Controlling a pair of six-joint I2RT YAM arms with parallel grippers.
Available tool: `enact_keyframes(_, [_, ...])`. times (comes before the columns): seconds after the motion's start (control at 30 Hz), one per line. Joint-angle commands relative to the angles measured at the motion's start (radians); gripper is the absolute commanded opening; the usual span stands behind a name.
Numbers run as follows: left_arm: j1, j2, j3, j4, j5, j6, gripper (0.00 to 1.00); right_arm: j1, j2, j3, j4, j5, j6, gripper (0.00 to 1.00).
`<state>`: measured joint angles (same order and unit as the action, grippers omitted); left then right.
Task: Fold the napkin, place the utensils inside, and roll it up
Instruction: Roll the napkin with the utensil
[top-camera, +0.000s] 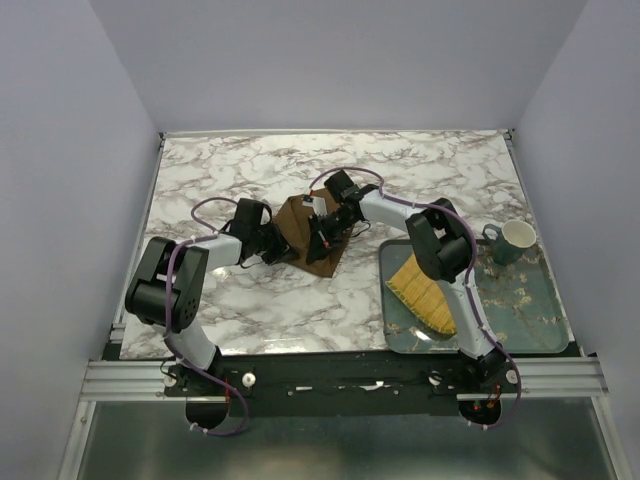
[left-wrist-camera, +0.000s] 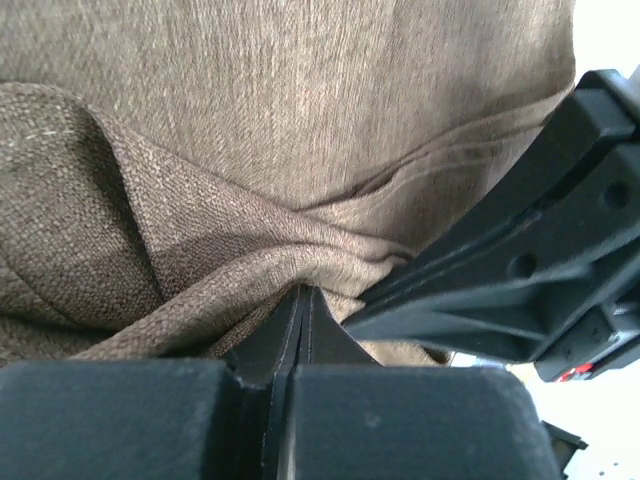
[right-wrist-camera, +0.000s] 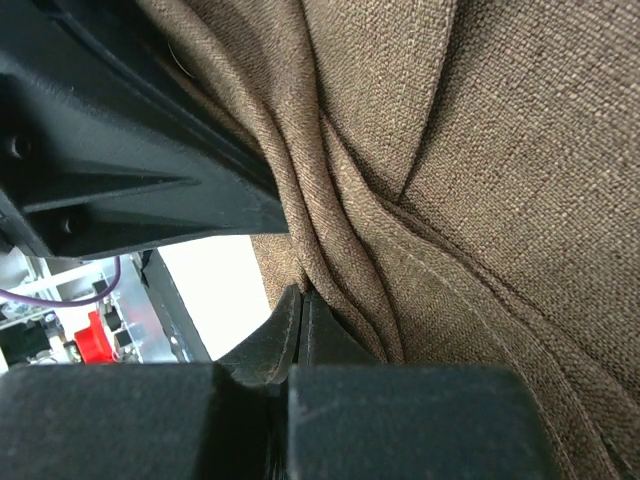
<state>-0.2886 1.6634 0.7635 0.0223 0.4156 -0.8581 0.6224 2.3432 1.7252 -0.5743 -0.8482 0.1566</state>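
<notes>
The dark brown napkin (top-camera: 296, 222) is bunched up at the middle of the marble table, held between both grippers. My left gripper (top-camera: 274, 247) is shut on a fold of the napkin (left-wrist-camera: 300, 150); in the left wrist view its jaws (left-wrist-camera: 303, 296) pinch the cloth. My right gripper (top-camera: 322, 236) is shut on the napkin's gathered edge (right-wrist-camera: 450, 180), with its jaws (right-wrist-camera: 303, 298) closed on the folds. Each wrist view shows the other gripper close beside it. The fork is not in view.
A teal tray (top-camera: 520, 320) lies at the right near edge. It holds a yellow woven bamboo mat (top-camera: 422, 290) and a white and teal mug (top-camera: 515, 240). Walls close the table at the back and both sides.
</notes>
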Motion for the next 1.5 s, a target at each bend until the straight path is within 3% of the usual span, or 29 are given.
enact_keyframes(0.0, [-0.007, 0.077, 0.036, -0.019, -0.107, 0.004, 0.0, 0.014, 0.028, -0.035, -0.052, 0.1, -0.029, 0.01])
enact_keyframes(0.13, [-0.007, 0.131, 0.063, -0.113, -0.172, 0.008, 0.0, 0.016, -0.031, -0.03, -0.094, 0.156, -0.025, 0.16])
enact_keyframes(0.37, [-0.007, 0.151, 0.046, -0.133, -0.189, 0.007, 0.0, 0.02, -0.211, 0.028, -0.232, 0.359, -0.048, 0.4])
enact_keyframes(0.5, [-0.009, 0.153, 0.046, -0.131, -0.19, 0.011, 0.0, 0.039, -0.268, 0.019, -0.263, 0.405, -0.055, 0.47])
enact_keyframes(0.6, [-0.007, 0.159, 0.048, -0.131, -0.187, 0.01, 0.0, 0.06, -0.317, -0.074, -0.182, 0.352, -0.029, 0.47])
enact_keyframes(0.8, [-0.007, 0.162, 0.046, -0.13, -0.184, 0.013, 0.0, 0.06, -0.314, -0.202, -0.032, 0.411, -0.017, 0.42])
enact_keyframes(0.87, [-0.009, 0.164, 0.048, -0.13, -0.182, 0.011, 0.0, 0.059, -0.289, -0.199, -0.019, 0.399, -0.032, 0.29])
enact_keyframes(0.97, [-0.009, 0.168, 0.054, -0.131, -0.182, 0.014, 0.0, 0.059, -0.252, -0.213, 0.017, 0.425, -0.02, 0.19])
enact_keyframes(1.17, [-0.007, 0.171, 0.062, -0.143, -0.186, 0.017, 0.0, 0.057, -0.211, -0.259, -0.008, 0.721, 0.031, 0.07])
enact_keyframes(1.3, [-0.007, 0.174, 0.065, -0.147, -0.186, 0.019, 0.0, 0.057, -0.266, -0.296, -0.027, 0.762, 0.032, 0.04])
enact_keyframes(1.47, [-0.007, 0.176, 0.068, -0.148, -0.186, 0.021, 0.0, 0.063, -0.346, -0.241, -0.068, 0.677, 0.015, 0.09])
